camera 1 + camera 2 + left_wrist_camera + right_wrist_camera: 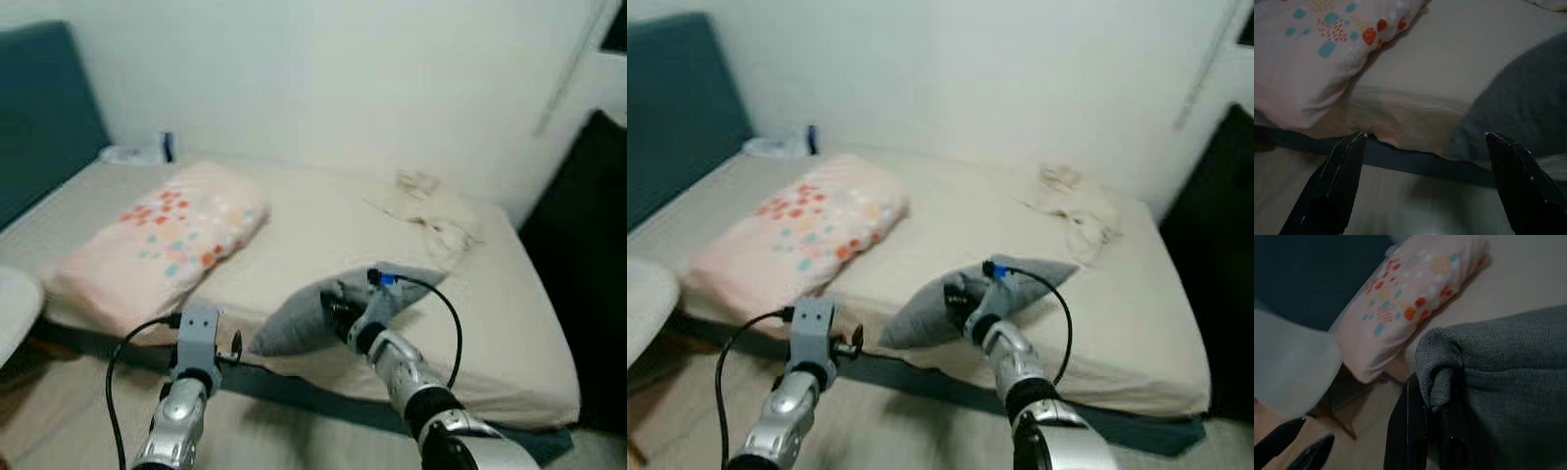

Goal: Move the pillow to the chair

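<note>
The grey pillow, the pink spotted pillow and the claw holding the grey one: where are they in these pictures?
grey pillow (294, 328): left eye view, on its lower left half.
pink spotted pillow (167, 240): left eye view, on its patterned top.
right claw (958, 299): right eye view, between the fingertips pinching the grey pillow.

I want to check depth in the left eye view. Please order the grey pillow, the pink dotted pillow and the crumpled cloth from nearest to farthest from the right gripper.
1. grey pillow: pinched by the right gripper, bed's near edge.
2. pink dotted pillow: robot's left.
3. crumpled cloth: far side, near the wall.
</note>
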